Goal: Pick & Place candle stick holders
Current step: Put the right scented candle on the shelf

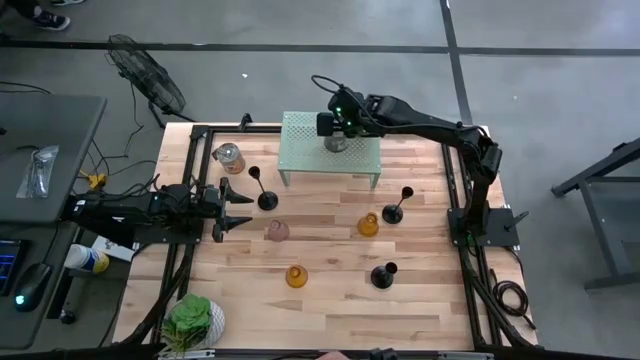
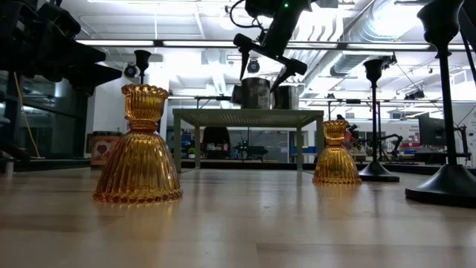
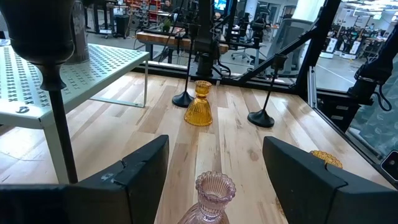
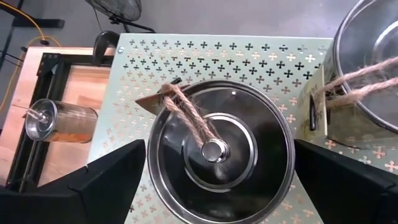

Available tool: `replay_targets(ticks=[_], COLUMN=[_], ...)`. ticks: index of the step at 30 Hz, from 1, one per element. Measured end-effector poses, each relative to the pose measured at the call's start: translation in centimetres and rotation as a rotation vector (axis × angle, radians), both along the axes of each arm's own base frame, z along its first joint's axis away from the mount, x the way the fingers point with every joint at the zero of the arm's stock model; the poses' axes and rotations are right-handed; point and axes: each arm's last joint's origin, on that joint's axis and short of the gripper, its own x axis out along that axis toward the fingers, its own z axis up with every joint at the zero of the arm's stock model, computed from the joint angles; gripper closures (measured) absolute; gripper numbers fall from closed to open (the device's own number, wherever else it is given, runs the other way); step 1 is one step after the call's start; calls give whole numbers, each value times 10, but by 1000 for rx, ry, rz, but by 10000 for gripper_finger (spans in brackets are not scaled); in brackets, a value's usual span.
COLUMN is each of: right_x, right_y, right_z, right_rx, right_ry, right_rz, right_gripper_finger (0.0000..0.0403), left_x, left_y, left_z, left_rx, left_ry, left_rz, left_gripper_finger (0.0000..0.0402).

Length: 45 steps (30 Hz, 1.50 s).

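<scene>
Six candle stick holders stand on their bases on the wooden table. The three black ones are near my left gripper [image 1: 262, 190], right of centre [image 1: 393, 206] and near the front [image 1: 383, 273]. The two amber ones are at the centre right [image 1: 368, 224] and the front [image 1: 295, 275]. The pink one [image 1: 277, 231] stands just ahead of my left gripper [image 1: 243, 208], which is open and level over the table; it shows between the fingers in the left wrist view [image 3: 212, 194]. My right gripper [image 1: 338, 128] is open above a lidded steel pot [image 4: 217, 155] on the green shelf [image 1: 300, 150].
The green perforated shelf [image 4: 186, 56] carries the lidded pot, which has twine tied at its knob, and a second steel pot [image 4: 373, 68]. A glass jar [image 1: 229, 156] stands at the far left. A green plant [image 1: 192, 320] sits at the near left corner. Black frame rails border the table.
</scene>
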Motion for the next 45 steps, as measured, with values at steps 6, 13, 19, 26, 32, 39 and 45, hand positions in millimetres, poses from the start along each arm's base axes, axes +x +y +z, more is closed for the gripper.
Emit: replay_targets(ticks=[6, 13, 19, 26, 32, 39, 45], right_x=[1, -9, -15, -5, -4, -18, -27], right_y=[-2, -2, 12, 36, 52, 71, 75], right_z=[6, 22, 41, 41, 21, -13, -47], right_rx=[-39, -127, -208, -168, -336, -583, -619], right_ry=[-40, -36, -37, -59, 6, 4, -6], right_rz=[8, 5, 122, 545, 800, 981, 983], right_gripper_finger=[12, 11, 13, 69, 150, 260, 362], left_x=[0, 0, 0, 0, 0, 0, 0], left_y=[0, 0, 0, 0, 0, 0, 0], left_z=[0, 0, 0, 0, 0, 0, 0], left_rx=[0, 0, 0, 0, 0, 0, 0], left_ry=[0, 0, 0, 0, 0, 0, 0], left_rz=[0, 0, 0, 0, 0, 0, 0], left_gripper_finger=[146, 146, 146, 146, 146, 146, 146])
